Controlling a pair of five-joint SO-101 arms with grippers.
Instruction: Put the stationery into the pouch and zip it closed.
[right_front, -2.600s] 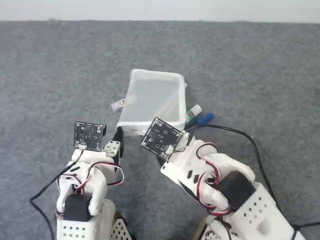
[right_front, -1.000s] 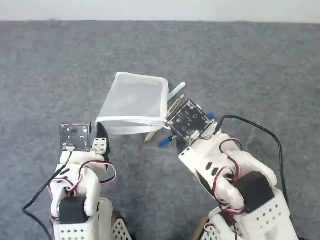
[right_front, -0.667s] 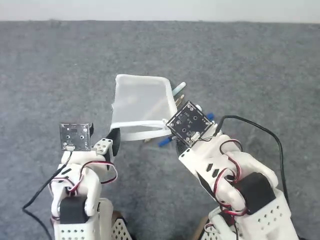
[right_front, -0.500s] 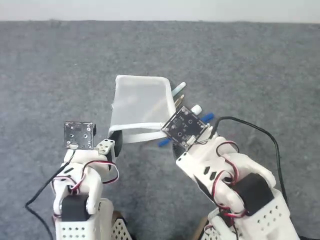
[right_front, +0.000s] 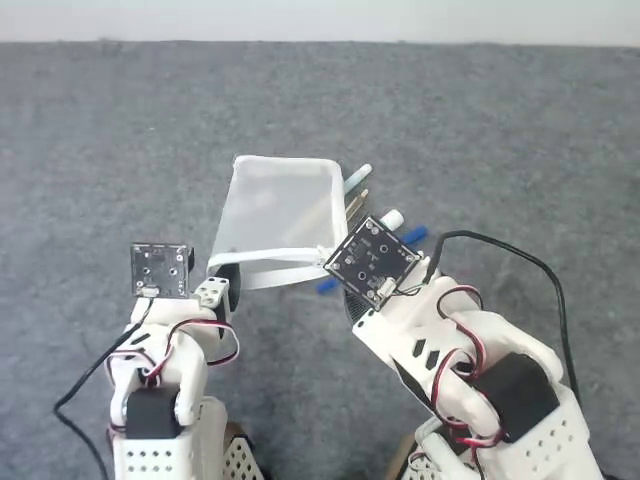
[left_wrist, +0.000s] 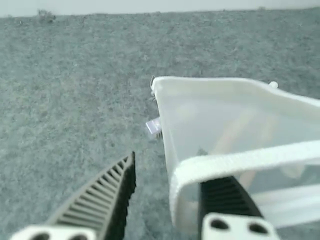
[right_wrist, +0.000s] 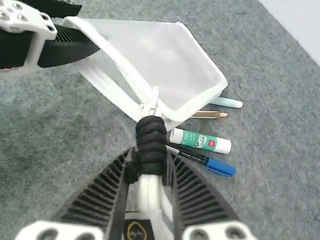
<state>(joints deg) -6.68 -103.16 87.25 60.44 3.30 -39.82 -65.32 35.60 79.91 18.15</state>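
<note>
The translucent white pouch (right_front: 280, 205) lies on the grey carpet with its near rim lifted. My right gripper (right_wrist: 150, 155) is shut on the black cord zipper pull (right_wrist: 150, 137) at the pouch's right end (right_front: 325, 255). My left gripper (left_wrist: 170, 172) is open at the left end of the rim (right_front: 228, 280): one finger (left_wrist: 222, 197) sits inside the pouch mouth under the zipper band (left_wrist: 240, 160), the other (left_wrist: 107, 200) is outside. Beside the pouch's right edge lie a glue stick (right_wrist: 200, 140), a blue pen (right_wrist: 202, 161), a pencil (right_wrist: 210, 114) and a light blue pen (right_wrist: 227, 103).
Grey carpet (right_front: 500, 130) stretches open on all sides of the pouch. A black cable (right_front: 520, 270) loops from the right arm over the carpet at the right. A small lavender item (left_wrist: 152, 126) sticks out at the pouch's far left edge.
The pouch's near rim was already lifted earlier; it is still lifted and held taut between the grippers. In the last second my left gripper shifted slightly right, at the rim.
</note>
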